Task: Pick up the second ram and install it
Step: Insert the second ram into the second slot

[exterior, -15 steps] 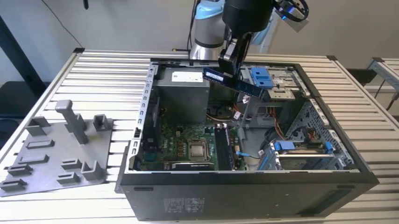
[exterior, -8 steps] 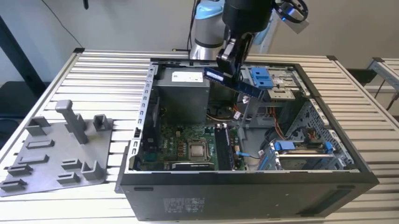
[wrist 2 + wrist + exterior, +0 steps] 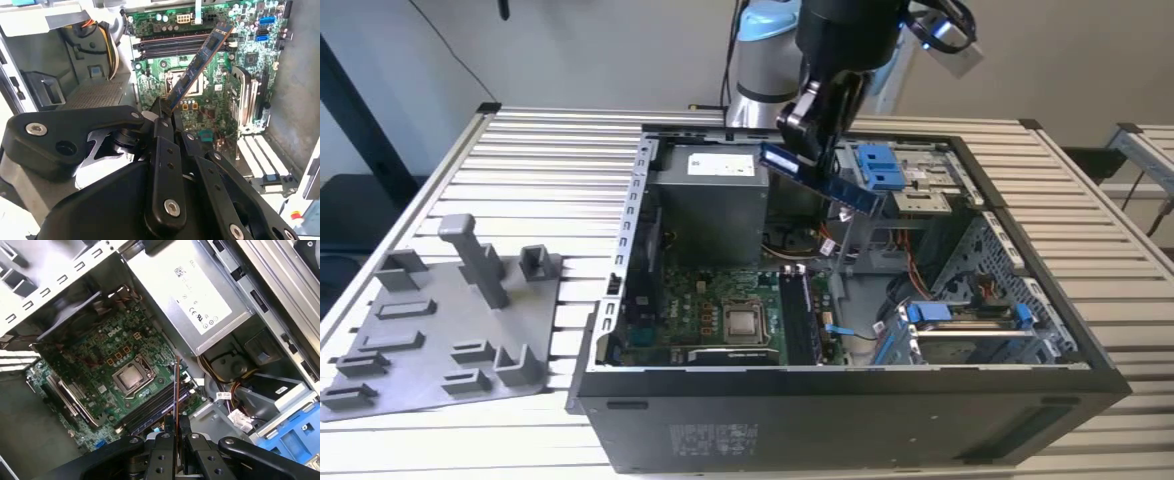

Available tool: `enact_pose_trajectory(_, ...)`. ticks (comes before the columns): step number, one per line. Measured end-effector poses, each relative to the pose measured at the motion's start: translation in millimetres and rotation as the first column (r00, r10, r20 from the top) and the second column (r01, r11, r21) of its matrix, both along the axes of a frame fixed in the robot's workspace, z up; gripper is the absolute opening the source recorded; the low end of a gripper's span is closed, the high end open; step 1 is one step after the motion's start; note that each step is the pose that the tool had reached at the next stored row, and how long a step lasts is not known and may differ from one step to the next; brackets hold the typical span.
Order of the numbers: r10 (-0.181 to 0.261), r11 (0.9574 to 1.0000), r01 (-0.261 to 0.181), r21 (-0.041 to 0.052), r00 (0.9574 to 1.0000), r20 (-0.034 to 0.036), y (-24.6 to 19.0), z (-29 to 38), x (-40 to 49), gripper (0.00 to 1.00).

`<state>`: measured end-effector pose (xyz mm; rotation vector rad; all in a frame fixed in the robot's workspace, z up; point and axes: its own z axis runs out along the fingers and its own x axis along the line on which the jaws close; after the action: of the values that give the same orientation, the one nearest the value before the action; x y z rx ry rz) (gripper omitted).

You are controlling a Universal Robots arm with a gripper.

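Observation:
My gripper (image 3: 797,138) hangs over the open computer case (image 3: 854,395), shut near the middle of the second ram (image 3: 825,180). The ram is a thin blue-green board with dark chips, tilted down toward the exterior view's right. In the second wrist view the ram (image 3: 197,65) slants out from between the black fingers (image 3: 155,116), above the green motherboard (image 3: 200,107). It shows edge-on in the first wrist view as a slim bar (image 3: 176,390), above the long dark memory slots (image 3: 150,415). The board hangs in the air, apart from the slots (image 3: 170,46).
Inside the case are a grey power supply (image 3: 707,195), the processor socket (image 3: 744,322), blue drive-bay clips (image 3: 881,165) and bundled cables (image 3: 230,370). A grey plastic fixture with upright posts (image 3: 447,320) lies on the slatted table (image 3: 520,160) at the exterior view's left.

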<state>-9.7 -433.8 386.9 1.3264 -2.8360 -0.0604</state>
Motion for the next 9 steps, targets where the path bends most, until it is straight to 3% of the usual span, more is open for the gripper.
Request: enact_pose_trajectory(9,-0.105,0.9944,0.105,0.0000,0.9944,0.0000,0.0,-0.4,0.0,0.14)
